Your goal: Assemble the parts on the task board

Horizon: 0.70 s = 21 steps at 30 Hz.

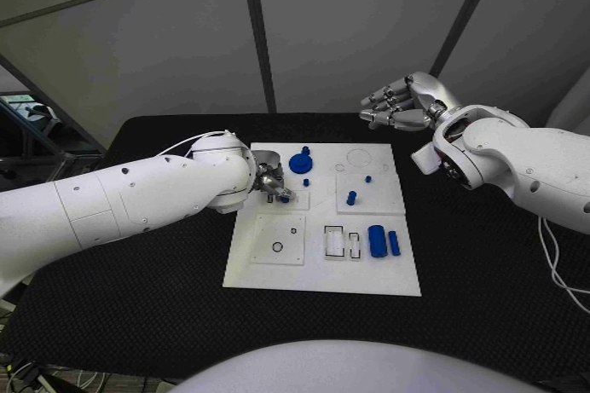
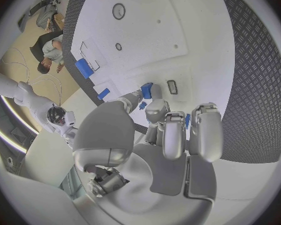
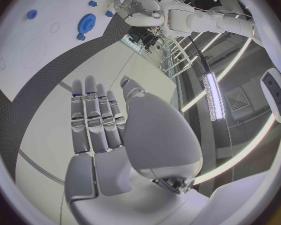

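The white task board [image 1: 320,265] lies mid-table. My left hand [image 1: 273,182] hovers over its far-left part and pinches a small blue part [image 2: 147,90] between thumb and a finger, close above the board. A blue gear [image 1: 301,163] stands just right of that hand, with short blue pegs [image 1: 350,197] nearby. Two longer blue cylinders [image 1: 384,241] lie beside rectangular slots [image 1: 334,241] at the right. My right hand [image 1: 400,103] is raised beyond the board's far-right corner; its fingers [image 3: 93,115] are stretched out side by side and hold nothing.
The black table [image 1: 135,308] surrounds the board. An outlined circle [image 1: 359,158] marks the board's far-right corner, and small holes [image 1: 279,245] sit in its left half. The right forearm [image 1: 529,167] hangs over the table's right side.
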{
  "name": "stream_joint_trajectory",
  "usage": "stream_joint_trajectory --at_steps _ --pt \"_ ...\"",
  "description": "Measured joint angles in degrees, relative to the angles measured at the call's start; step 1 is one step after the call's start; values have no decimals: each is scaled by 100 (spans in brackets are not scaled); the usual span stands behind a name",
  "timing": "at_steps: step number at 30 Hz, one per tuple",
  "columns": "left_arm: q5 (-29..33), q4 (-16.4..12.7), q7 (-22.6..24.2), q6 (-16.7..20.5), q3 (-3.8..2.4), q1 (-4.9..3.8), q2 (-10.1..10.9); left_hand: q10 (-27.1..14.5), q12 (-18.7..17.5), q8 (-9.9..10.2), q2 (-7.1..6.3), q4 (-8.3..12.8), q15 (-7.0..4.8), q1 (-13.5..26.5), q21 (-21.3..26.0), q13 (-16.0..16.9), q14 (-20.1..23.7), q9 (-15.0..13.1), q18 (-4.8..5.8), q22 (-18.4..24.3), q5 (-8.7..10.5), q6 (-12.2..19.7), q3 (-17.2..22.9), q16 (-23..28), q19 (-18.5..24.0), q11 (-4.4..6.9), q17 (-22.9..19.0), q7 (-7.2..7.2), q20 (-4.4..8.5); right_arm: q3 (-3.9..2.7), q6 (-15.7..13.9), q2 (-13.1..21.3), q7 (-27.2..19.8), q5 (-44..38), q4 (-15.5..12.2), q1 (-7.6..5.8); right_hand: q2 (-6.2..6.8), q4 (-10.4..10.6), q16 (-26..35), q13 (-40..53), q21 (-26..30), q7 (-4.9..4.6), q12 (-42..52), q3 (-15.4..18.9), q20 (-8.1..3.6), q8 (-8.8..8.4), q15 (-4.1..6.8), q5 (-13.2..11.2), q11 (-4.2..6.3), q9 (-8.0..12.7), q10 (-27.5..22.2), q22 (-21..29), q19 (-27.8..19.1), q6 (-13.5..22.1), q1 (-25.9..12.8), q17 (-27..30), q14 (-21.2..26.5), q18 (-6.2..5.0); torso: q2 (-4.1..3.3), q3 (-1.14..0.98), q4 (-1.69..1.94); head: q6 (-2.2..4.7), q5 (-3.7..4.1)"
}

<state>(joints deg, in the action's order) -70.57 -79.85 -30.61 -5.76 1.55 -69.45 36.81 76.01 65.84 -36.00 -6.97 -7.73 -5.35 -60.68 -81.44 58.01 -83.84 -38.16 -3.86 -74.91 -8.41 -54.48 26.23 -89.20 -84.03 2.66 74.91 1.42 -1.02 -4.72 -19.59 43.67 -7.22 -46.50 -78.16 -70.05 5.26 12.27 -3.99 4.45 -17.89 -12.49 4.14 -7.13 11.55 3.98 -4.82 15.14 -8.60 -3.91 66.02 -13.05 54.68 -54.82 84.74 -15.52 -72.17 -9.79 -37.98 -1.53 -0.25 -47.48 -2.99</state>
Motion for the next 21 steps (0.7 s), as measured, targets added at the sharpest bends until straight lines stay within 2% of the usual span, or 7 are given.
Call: stream_joint_trajectory --at_steps 9,14,21 --pt "2 68 -1 -1 3 4 -19 0 0 25 53 -96 0 53 0 8 0 -25 1 0 0 -1 -175 0 0 1 0 2 0 0 10 -7 9 0 8 0 -22 -16 20 -13 21 0 0 16 0 0 0 0 0 0 0 18 0 0 -25 7 0 0 0 1 2 1 1" --pt "2 96 -3 0 6 8 -14 -1 18 49 139 -276 0 179 0 19 0 -50 0 0 0 -20 -404 0 0 1 0 21 0 0 18 -8 15 0 12 0 0 -16 20 -18 45 -21 0 16 21 0 -20 0 -8 0 -33 31 21 21 -47 13 20 0 0 3 2 1 5" --pt "40 76 -3 8 6 14 45 0 18 73 49 -572 1 398 0 19 0 -91 -1 0 0 -20 -874 0 0 1 0 21 0 1 29 -1 19 0 16 0 -17 -1 20 -27 68 -21 0 31 21 0 -20 9 1 5 -42 42 21 21 -64 27 20 -1 1 7 3 11 15"
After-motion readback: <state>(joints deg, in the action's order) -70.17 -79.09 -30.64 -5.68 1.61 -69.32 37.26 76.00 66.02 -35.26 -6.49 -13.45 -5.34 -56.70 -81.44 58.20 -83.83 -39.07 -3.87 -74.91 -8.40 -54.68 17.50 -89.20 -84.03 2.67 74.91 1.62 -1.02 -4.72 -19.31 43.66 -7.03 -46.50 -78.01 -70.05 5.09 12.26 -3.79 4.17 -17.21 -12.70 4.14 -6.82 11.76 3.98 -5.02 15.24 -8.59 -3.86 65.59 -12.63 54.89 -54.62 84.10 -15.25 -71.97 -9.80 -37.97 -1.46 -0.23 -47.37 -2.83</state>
